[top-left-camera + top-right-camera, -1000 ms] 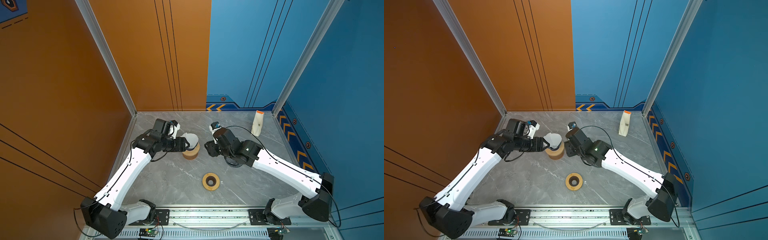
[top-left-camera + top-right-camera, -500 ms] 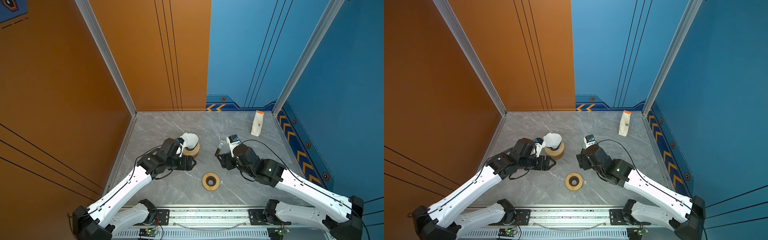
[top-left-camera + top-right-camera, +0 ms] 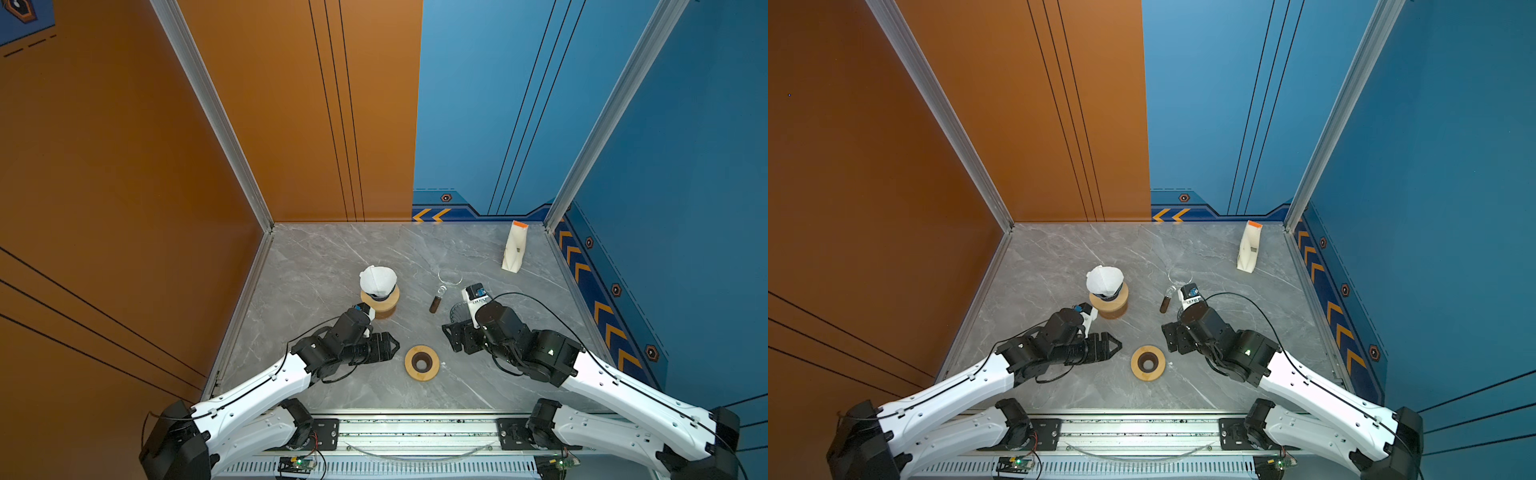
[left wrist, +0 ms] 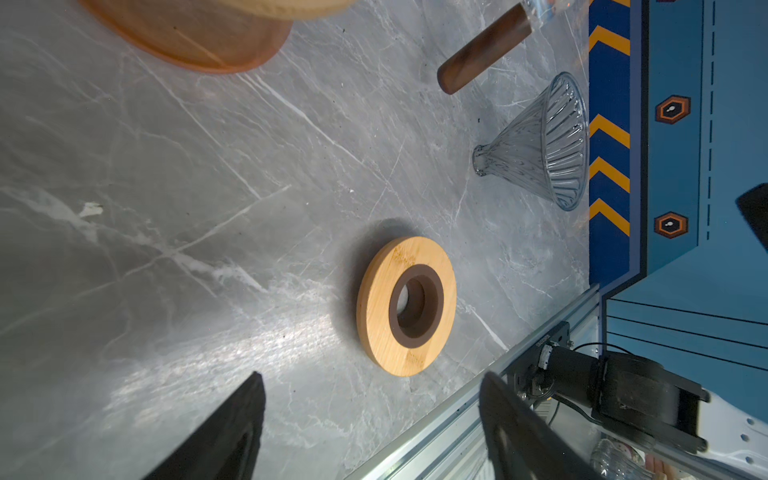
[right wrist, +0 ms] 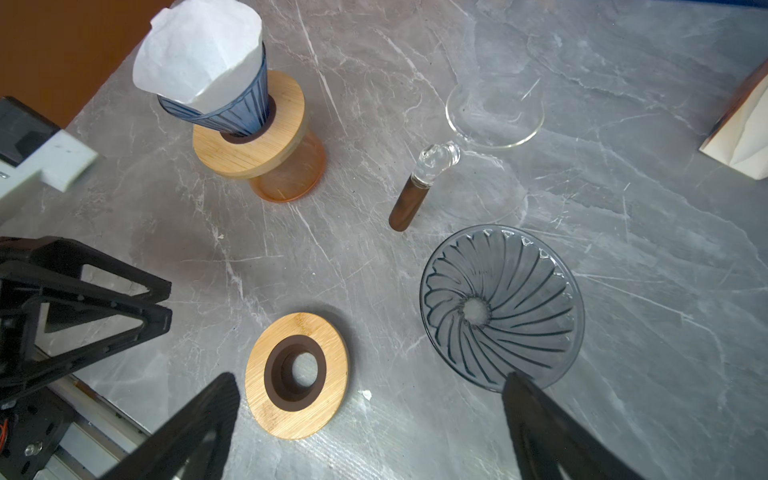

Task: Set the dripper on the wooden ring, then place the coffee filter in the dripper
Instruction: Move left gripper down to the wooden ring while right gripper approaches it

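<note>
Left jaws (image 3: 392, 345): spread, holding nothing, low over the tabletop (image 3: 332, 257) just beside the loose wooden ring (image 3: 433, 366).
Right jaws (image 3: 451, 338): spread wide, empty, on the ring's other side.
Spare glass dripper (image 5: 500, 307): upright on its narrow end near the right jaws; not the target.
Coffee filter (image 5: 199, 50): seated in the blue dripper (image 5: 241, 112), paper rim standing above the dripper's rim, a little uneven.
Dripper's support: wooden collar (image 5: 253, 153) on an amber cup (image 5: 291, 178); looks top-heavy.
Step, as judged: placement looks done, so clearing away remains.
Doing it well: keep both arms wide of the stack. If the paper needs settling, touch it lightly from above, never sideways.
Far corner: paper pouch (image 3: 514, 247), well apart.
</note>
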Controlling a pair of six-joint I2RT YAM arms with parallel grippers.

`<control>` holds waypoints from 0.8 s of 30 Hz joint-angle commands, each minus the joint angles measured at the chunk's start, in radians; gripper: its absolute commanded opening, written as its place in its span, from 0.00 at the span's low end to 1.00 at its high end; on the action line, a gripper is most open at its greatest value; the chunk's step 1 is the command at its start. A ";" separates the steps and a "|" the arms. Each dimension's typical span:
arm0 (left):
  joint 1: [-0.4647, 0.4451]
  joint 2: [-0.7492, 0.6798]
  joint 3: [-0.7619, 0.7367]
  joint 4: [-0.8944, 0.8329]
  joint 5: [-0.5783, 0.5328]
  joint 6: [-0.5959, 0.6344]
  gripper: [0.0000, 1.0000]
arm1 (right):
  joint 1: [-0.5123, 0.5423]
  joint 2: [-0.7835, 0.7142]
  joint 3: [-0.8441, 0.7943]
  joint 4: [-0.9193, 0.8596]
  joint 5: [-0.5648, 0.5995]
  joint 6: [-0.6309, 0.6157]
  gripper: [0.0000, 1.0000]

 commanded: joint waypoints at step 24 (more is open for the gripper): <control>-0.166 0.351 -0.148 0.506 0.021 -0.327 0.59 | -0.120 -0.032 -0.144 0.040 -0.091 -0.055 1.00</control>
